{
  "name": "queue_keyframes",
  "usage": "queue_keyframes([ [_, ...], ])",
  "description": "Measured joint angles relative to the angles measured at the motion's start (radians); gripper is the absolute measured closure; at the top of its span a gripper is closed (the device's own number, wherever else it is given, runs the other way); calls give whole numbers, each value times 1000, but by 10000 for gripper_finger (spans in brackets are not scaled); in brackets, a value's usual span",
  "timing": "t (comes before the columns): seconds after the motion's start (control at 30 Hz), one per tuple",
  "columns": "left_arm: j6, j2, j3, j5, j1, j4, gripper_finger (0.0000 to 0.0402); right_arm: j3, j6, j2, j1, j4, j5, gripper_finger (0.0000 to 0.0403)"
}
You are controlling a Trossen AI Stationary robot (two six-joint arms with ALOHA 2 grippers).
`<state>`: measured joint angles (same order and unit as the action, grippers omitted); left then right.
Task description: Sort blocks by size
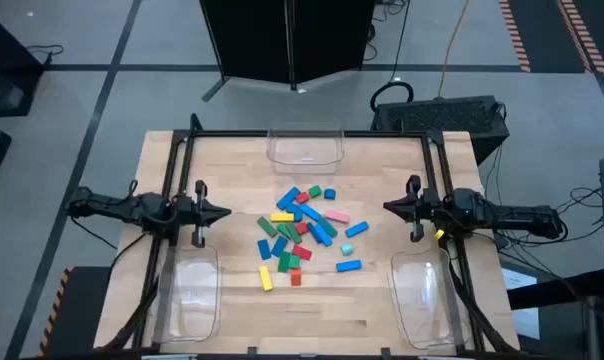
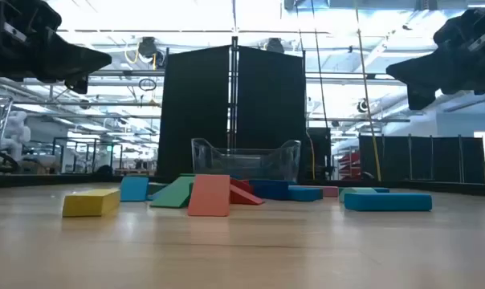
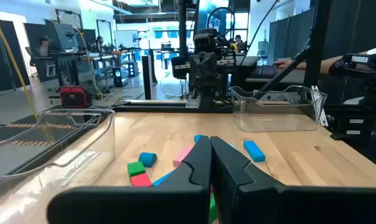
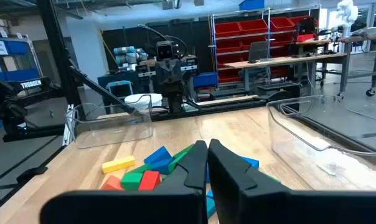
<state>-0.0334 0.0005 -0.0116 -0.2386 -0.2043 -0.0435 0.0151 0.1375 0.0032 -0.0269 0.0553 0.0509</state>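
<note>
The blocks [image 1: 307, 232] lie loose in a heap on the middle of the wooden table [image 1: 232, 165]: blue, green, red, yellow, pink and cyan pieces, long bars and small cubes. In the low view a yellow block [image 2: 91, 202], a pink one [image 2: 209, 195] and a blue bar [image 2: 387, 201] rest flat on the wood. My left gripper [image 1: 225, 212] hovers shut, left of the heap and above the table, pointing at it. My right gripper [image 1: 387, 207] hovers shut on the heap's right side, facing the left one. Both hold nothing [image 3: 210, 142] [image 4: 207, 144].
Three clear plastic bins stand on the table: one at the far edge's middle [image 1: 305, 145], one near left under the left arm [image 1: 190, 295], one near right [image 1: 427, 300] under the right arm. Bare wood lies between the heap and the near edge.
</note>
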Motion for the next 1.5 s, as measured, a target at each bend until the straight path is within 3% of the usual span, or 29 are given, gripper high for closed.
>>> queue_keyframes([
  [1.3,0,0,0,0,0,0,400,0,0,0,0,0,0,392],
  [1.5,-154,0,0,-1,0,0,400,0,0,0,0,0,0,392],
])
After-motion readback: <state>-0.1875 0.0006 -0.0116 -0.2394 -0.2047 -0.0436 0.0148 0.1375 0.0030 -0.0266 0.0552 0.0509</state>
